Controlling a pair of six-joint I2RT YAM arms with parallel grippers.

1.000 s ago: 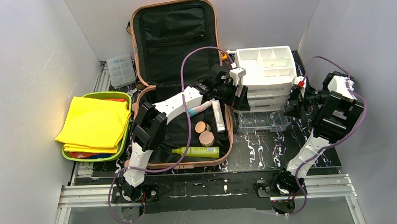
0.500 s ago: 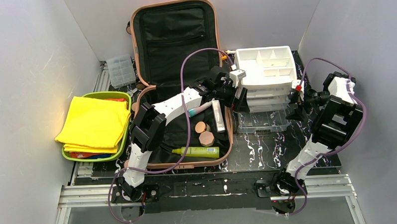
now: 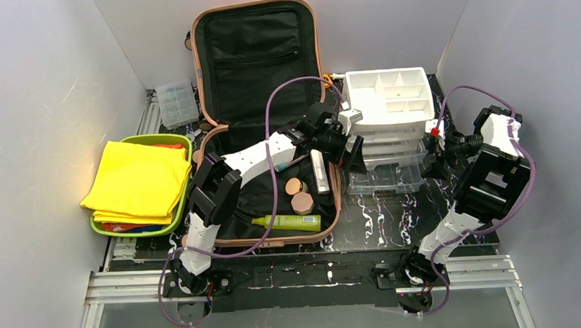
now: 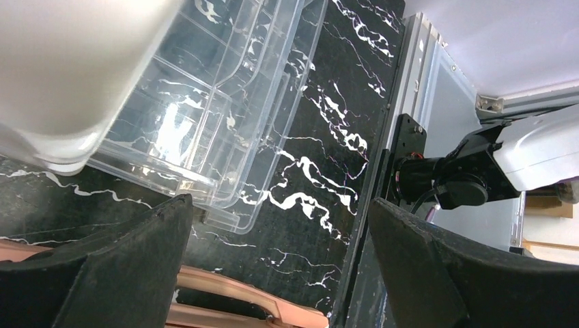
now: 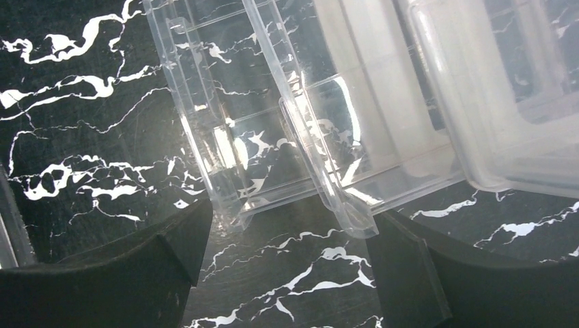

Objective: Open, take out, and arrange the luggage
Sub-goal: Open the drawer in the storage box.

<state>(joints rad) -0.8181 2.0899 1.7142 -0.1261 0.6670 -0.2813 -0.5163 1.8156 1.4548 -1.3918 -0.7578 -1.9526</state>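
Black marble [image 3: 392, 220] is carrying the opened luggage [image 3: 255, 56] while left gripper [image 4: 280, 232] and right gripper [image 5: 287, 246] are hovering wide-jawed, empty, flanking the drawer [image 3: 383, 177], likely calling for a level pull.

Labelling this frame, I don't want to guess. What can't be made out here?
Top view: yellow cloth hides what lies in the green tray.
Top view: left arm covers part of the suitcase floor.
Top view: green tube print too small.
Right wrist view: clear drawers cut off by edges.

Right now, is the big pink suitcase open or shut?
Open. The suitcase has its lid flipped back, showing the black lining, and a green tube lies in the bottom half.
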